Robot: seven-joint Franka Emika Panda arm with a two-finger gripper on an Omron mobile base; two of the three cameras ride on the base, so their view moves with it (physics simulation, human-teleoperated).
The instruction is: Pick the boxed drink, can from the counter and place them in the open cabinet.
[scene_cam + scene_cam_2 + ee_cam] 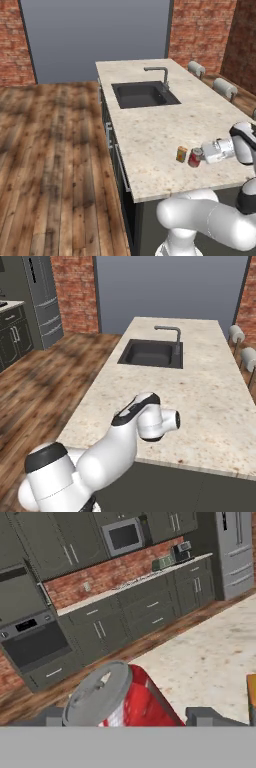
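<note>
The red can [194, 158] with its silver top stands upright on the beige counter [150, 125], near the front edge. Just left of it stands the orange-yellow boxed drink [181, 154], a little shorter. My gripper [200, 156] reaches in level from the right and is open, one finger on each side of the can. In the hand view the can [125, 699] sits close between the fingertips [207, 715] of the gripper [130, 716], and an orange sliver of the boxed drink [252, 697] shows at the right edge. I cannot pick out an open cabinet.
A dark sink [144, 94] with a metal faucet [162, 75] lies farther along the counter. Bar stools [224, 88] line its right side. Across the wood floor stand dark cabinets [150, 607], an oven [32, 644] and a tall dark unit [42, 301].
</note>
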